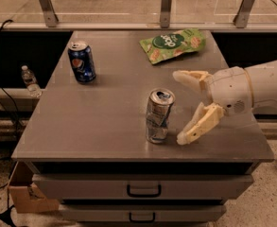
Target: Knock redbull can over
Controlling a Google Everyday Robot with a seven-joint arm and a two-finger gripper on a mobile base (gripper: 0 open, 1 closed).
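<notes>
The redbull can [158, 116], slim, silver with blue patches and a dented waist, stands upright near the front middle of the grey table [105, 122]. My gripper [180, 107] comes in from the right, just to the right of the can. It is open: one cream finger [191, 78] reaches out behind and to the right of the can's top, the other [199, 125] points down-left with its tip close to the can's base. Neither finger visibly touches the can.
A dark blue can with a round logo [82, 62] stands at the back left of the table. A green snack bag [172, 44] lies at the back right. Drawers [142, 189] sit under the tabletop. A water bottle [30, 81] and a cardboard box [29, 195] are to the left.
</notes>
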